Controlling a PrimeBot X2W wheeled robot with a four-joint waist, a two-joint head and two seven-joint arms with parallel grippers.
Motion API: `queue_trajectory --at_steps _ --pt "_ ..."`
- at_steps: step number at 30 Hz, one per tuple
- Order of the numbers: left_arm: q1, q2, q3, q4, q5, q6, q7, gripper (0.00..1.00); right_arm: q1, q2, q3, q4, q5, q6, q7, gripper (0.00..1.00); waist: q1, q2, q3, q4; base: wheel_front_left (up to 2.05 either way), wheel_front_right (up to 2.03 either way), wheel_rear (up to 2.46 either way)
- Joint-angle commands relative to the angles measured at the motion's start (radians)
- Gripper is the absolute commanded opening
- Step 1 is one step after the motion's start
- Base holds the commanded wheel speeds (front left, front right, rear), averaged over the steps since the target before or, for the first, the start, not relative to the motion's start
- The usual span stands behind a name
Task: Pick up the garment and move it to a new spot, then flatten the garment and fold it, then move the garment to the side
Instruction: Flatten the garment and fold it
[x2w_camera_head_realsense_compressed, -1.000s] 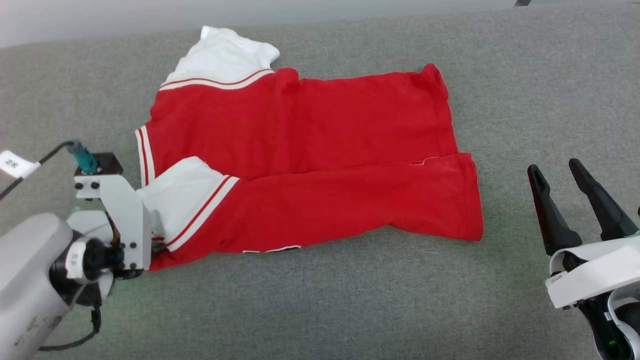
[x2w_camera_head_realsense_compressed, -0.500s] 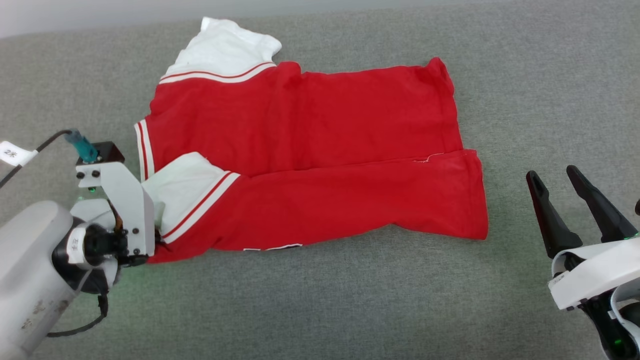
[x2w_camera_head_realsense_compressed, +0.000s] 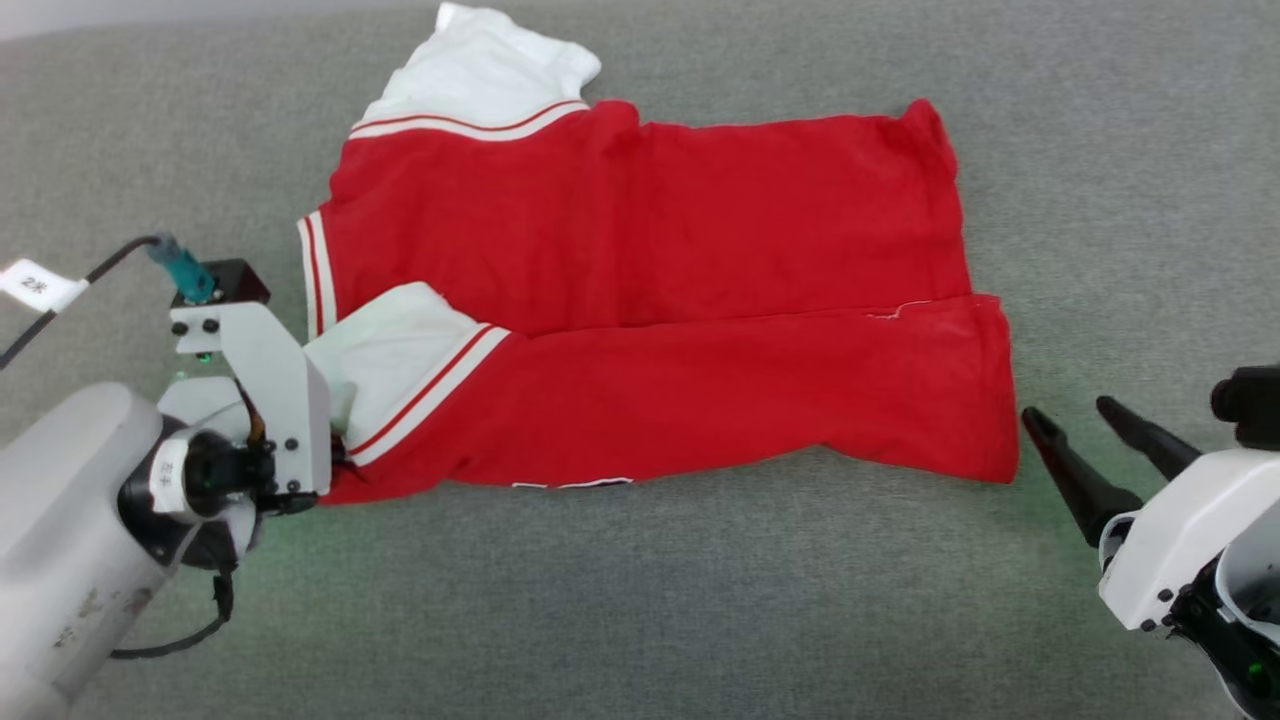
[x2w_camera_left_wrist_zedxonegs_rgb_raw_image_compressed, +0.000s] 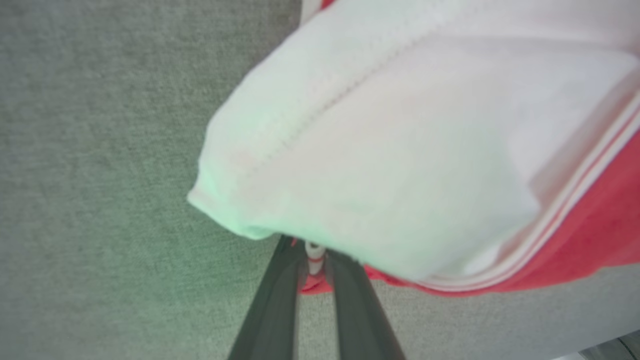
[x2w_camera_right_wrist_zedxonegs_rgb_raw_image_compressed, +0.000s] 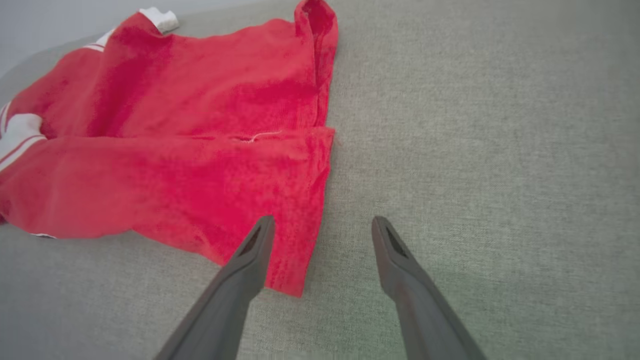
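Observation:
The red garment (x2w_camera_head_realsense_compressed: 660, 300) with white sleeves lies spread on the grey surface, its near long edge folded over the body. My left gripper (x2w_camera_left_wrist_zedxonegs_rgb_raw_image_compressed: 314, 260) is shut on the garment's near left corner, under the folded white sleeve (x2w_camera_left_wrist_zedxonegs_rgb_raw_image_compressed: 380, 150); in the head view the wrist bracket hides its fingers. My right gripper (x2w_camera_head_realsense_compressed: 1070, 415) stands open just right of the garment's near right corner (x2w_camera_right_wrist_zedxonegs_rgb_raw_image_compressed: 287, 280); its left finger hangs over that hem, apart from the cloth.
The grey fabric surface (x2w_camera_head_realsense_compressed: 640, 620) stretches all around the garment, with bare room in front and to the right. A pale strip beyond its far edge (x2w_camera_head_realsense_compressed: 150, 12) shows at the top left.
The head view has shifted, so the garment sits higher and further right. My right gripper has tipped down and come close to the garment's near right corner. The left gripper has closed on the garment.

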Motion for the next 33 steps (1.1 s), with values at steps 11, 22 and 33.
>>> queue_trajectory --at_steps 11,22,33 --pt "-0.008 -0.057 -0.022 0.009 0.027 -0.01 -0.033 0.0 -0.071 -0.004 0.04 0.108 -0.018 -0.001 0.144 1.0 0.0 -0.0001 0.053 0.058 0.0 0.0 0.0" --pt "-0.016 -0.077 -0.011 0.035 0.022 -0.033 -0.059 0.0 -0.102 0.001 0.083 0.205 -0.02 0.0 0.213 0.0 0.0 -0.0001 0.057 0.073 0.0 0.0 0.0" --pt "0.001 -0.042 0.018 0.006 0.003 -0.035 -0.073 0.0 -0.111 -0.035 0.003 0.169 -0.018 -0.001 0.221 0.0 0.0 -0.0001 0.021 0.077 0.0 0.0 0.0"
